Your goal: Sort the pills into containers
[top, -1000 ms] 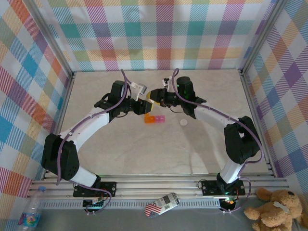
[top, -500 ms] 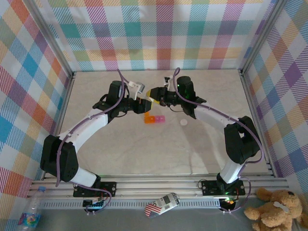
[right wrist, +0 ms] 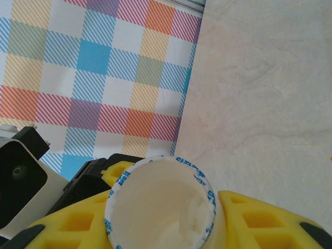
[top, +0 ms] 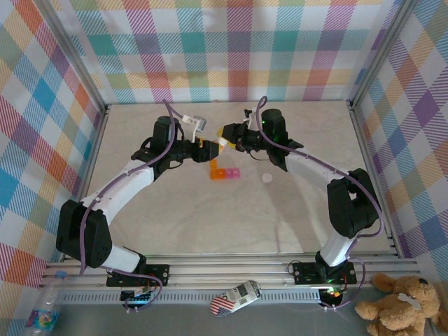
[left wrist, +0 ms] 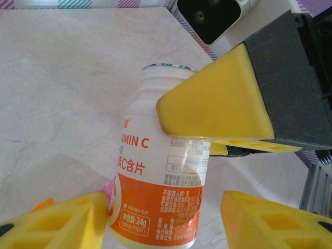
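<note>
R gripper (right wrist: 163, 228): pads pinched tight on the bottle (right wrist: 161, 207), high up by the neck. Cap off, and the mouth faces back at my R wrist. White inside; can't tell if that's pills.

L gripper (left wrist: 163, 223): fingers spread, one each side of the bottle's base. The L-side finger is just beside the label and the other is well apart, so no grip there. From the L gripper the bottle runs lengthwise straight ahead, base nearest and neck farthest.

Containers (top: 225, 173): the strip sits on the table (top: 210, 210) below both grippers, a bit back toward my bases. Its long axis runs across, L to R. In the L wrist cam, pink and orange bits of it peek out just behind the L-side finger. Cap (top: 267, 179) lies on the table off to the R of the strip, apart from it.

What matters, imo: the mouth points away from the strip, not down at it. R arm has the bottle, but L takes it next and does the pour. It needs to tip the neck down and toward my bases till the mouth is over one box. L is about as near but has nothing in it yet.
</note>
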Motion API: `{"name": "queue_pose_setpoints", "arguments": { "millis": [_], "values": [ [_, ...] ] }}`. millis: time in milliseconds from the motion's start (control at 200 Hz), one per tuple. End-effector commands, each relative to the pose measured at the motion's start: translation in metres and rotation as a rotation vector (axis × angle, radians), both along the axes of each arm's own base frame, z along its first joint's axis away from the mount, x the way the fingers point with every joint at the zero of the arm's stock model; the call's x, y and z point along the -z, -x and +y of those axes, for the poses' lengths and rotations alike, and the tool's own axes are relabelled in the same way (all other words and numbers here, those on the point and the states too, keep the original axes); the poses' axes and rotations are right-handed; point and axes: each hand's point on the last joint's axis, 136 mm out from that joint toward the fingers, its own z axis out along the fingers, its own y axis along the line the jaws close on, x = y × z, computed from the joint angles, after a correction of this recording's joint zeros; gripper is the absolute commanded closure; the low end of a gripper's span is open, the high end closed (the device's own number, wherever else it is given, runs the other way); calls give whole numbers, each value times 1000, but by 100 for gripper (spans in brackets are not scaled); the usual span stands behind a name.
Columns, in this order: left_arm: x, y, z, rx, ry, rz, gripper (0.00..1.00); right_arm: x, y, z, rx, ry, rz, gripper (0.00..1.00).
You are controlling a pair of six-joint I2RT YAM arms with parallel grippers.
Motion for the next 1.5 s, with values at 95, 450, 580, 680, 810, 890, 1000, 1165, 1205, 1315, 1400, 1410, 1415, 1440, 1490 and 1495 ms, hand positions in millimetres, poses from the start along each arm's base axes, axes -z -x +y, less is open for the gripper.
{"name": "queue_pose_setpoints", "arguments": {
  "millis": [95,450,580,680,810,890,1000,1165,1205,1315,1400,1410,1415,1440,1490,1495],
  "values": [
    [4,-3,-2,9,21,15,38,-19,1,2,-19,-51,-50,76],
    [9,-10,-7,10,40,29,36,-18,1,2,-24,-52,-46,77],
    [6,-10,-8,14,49,25,38,-17,1,4,-26,-54,-42,77],
    [4,-10,-10,20,54,23,40,-16,1,4,-26,-54,-39,77],
    [2,-10,-11,23,62,17,46,-15,2,4,-28,-55,-36,77],
    [-1,-10,-12,23,69,14,49,-13,2,4,-28,-53,-33,77],
    [-4,-12,-13,16,76,8,46,-13,2,4,-29,-54,-31,77],
    [-6,-13,-15,20,79,5,46,-11,2,4,-28,-53,-28,77],
    [-5,-13,-15,21,79,7,48,-11,2,4,-29,-53,-27,77],
    [-5,-13,-17,26,79,10,59,-12,3,4,-29,-54,-28,78],
    [-4,-13,-18,31,80,13,72,-12,3,4,-29,-52,-27,77],
    [-4,-13,-18,31,79,13,73,-13,3,4,-30,-52,-29,77],
    [-4,-13,-18,31,79,13,73,-12,3,4,-29,-51,-28,77],
    [-4,-13,-18,31,78,14,77,-12,2,4,-29,-50,-28,77],
    [-4,-13,-18,33,78,15,82,-12,2,4,-28,-48,-30,76],
    [-4,-13,-18,32,77,16,82,-12,2,4,-29,-48,-30,76]
  ]
}}
